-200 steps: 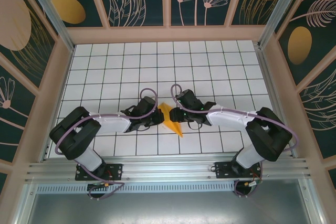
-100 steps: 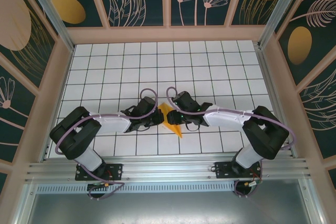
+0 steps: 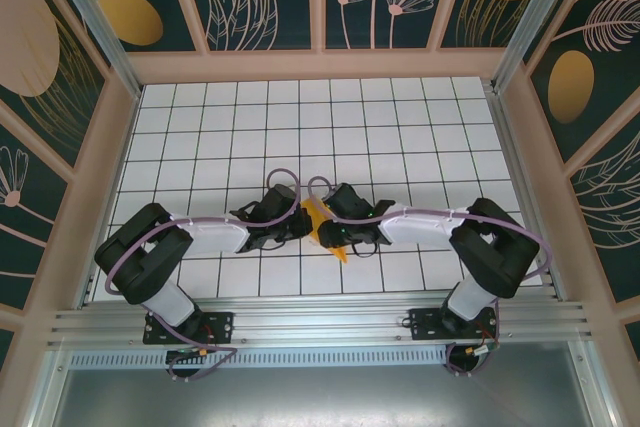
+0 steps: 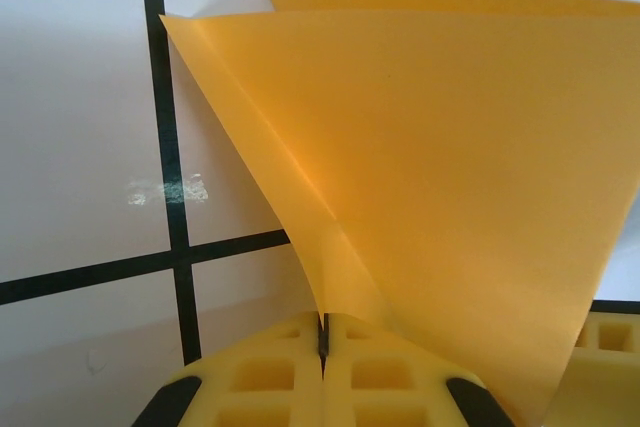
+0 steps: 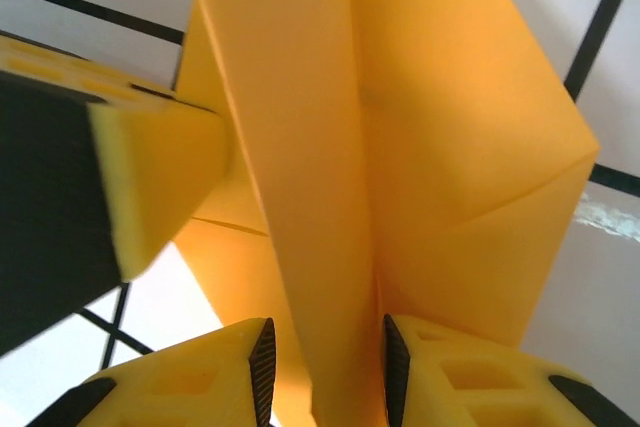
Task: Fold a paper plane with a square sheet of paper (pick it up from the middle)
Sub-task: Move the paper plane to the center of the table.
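Observation:
The orange-yellow sheet of paper [image 3: 340, 250], folded and creased into a pointed plane-like shape, stands partly raised off the white grid table between both grippers. My left gripper [image 3: 303, 226] is shut on the paper's left edge. In the left wrist view its yellow jaws [image 4: 324, 332] pinch a thin fold, and the paper [image 4: 450, 167] fans out above them. My right gripper [image 3: 336, 230] comes in from the right. In the right wrist view its jaws [image 5: 325, 367] stand apart on either side of a raised ridge of the paper [image 5: 420, 127]. The left gripper's yellow finger [image 5: 150, 177] shows on the paper's far side.
The white grid table [image 3: 300, 117] spreads behind the grippers up to a wooden frame [image 3: 310, 65] with dark patterned walls. A metal rail [image 3: 320, 325] runs along the near edge above both arm bases.
My right gripper has moved left onto the paper and its jaws have narrowed around the raised fold. The left gripper has stayed put, shut on the paper.

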`<state>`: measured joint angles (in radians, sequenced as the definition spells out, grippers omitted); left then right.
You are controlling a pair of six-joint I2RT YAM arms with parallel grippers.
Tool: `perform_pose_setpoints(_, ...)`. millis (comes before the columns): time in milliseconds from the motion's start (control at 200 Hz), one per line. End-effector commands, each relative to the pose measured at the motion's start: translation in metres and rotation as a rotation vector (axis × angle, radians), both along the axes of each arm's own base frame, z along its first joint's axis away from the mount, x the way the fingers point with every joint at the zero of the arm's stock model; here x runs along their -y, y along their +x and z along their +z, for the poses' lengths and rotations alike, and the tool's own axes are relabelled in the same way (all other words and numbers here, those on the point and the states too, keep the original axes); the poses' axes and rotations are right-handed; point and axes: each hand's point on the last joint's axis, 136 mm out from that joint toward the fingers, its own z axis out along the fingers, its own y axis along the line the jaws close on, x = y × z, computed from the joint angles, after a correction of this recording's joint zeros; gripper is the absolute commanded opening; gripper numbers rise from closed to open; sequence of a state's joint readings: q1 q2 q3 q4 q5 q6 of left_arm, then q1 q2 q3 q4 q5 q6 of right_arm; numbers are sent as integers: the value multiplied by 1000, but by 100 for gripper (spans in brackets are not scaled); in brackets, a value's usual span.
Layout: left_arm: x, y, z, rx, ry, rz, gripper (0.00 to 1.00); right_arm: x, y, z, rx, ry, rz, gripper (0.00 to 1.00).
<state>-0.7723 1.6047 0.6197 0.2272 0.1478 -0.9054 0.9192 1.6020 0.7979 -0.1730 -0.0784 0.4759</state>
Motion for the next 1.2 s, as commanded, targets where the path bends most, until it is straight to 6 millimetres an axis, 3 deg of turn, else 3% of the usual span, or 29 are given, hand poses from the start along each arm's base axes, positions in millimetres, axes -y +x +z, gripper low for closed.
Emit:
perform_pose_setpoints(0, -4, -1, -5, 2, 24, -12, 5, 4, -5, -4, 1, -47, 9, 36)
perform_pose_setpoints(85, -4, -2, -6, -1, 25, -12, 5, 4, -8, -7, 0, -61, 13, 35)
perform_pose_setpoints(340, -5, -1, -4, 4, 22, -6, 6, 7, -7, -14, 3, -120, -17, 18)
perform_pose_setpoints(520, -11, 3, 6, 30, 26, 31, 17, 9, 5, -5, 44, -138, -86, 6)
perform_pose_setpoints(681, -36, 10, 40, 123, 25, 153, 50, 20, 32, 10, 76, -148, -241, 4)
perform_pose_setpoints(831, -65, 11, 66, 211, 51, 241, 58, 25, 55, 12, 61, -153, -327, 5)
perform_pose_setpoints(971, -93, 6, 74, 273, 87, 313, 63, 24, 69, 3, 31, -182, -351, 5)
perform_pose_setpoints(1196, -109, 3, 94, 344, 49, 370, 65, 13, 82, 0, 41, -179, -347, 5)
